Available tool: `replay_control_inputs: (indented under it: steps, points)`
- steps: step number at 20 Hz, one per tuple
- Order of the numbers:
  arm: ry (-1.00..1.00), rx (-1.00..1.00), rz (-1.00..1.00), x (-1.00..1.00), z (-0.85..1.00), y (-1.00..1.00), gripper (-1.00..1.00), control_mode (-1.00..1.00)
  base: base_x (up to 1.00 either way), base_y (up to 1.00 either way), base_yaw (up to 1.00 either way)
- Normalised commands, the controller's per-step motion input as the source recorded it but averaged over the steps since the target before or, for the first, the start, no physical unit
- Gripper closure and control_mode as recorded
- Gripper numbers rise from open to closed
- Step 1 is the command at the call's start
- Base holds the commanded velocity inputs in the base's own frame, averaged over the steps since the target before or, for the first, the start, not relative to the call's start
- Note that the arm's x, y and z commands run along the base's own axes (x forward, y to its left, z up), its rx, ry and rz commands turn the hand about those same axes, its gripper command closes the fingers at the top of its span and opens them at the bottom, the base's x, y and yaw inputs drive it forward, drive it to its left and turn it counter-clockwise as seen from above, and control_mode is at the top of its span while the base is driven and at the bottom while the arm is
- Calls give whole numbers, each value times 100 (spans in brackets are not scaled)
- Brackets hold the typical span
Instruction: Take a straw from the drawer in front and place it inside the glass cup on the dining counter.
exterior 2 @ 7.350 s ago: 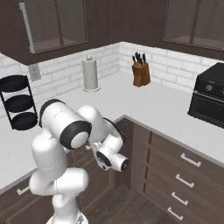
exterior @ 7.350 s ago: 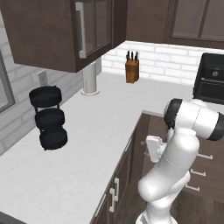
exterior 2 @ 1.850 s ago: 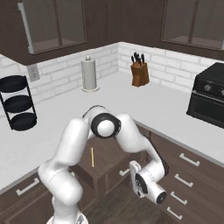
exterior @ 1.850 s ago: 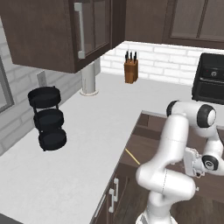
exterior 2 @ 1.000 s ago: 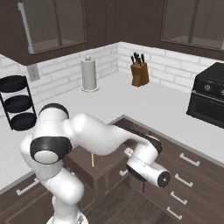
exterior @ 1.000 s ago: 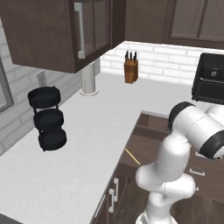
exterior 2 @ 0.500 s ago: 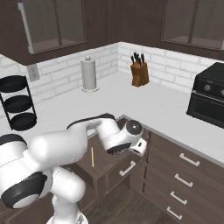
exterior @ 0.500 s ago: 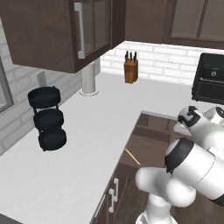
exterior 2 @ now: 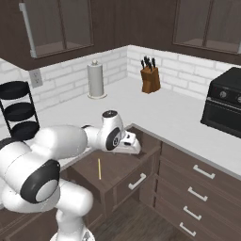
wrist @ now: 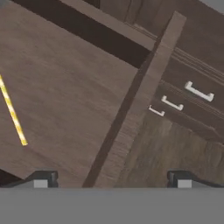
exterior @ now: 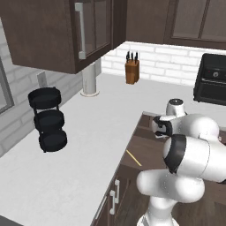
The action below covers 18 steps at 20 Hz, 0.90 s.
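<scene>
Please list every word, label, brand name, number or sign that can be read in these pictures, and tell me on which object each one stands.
There is no readable text in any of the three views.
The black oven has small pale knobs on its panel, but no lettering can be made out.
The knife block, paper towel roll, drawer and straw are plain, without any label.

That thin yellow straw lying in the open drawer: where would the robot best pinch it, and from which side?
Probably at its middle, coming straight down from above. The straw lies flat on the drawer floor, away from the walls, so only its top is free; the open gripper should straddle it crosswise.
</scene>
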Motion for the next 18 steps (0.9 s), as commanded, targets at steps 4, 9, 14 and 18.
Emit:
replay_control_inputs:
  steps: [4,9,14,18]
  points:
    - [13,-12,27,22,-4,2,-100,-100,0,0,0]
    - [17,-5,29,0,-19,9,-100,-100,0,0,0]
    - [17,-1,24,0,-36,13,-100,-100,0,0,0]
    - [13,0,21,2,-29,0,-100,-100,0,0,0]
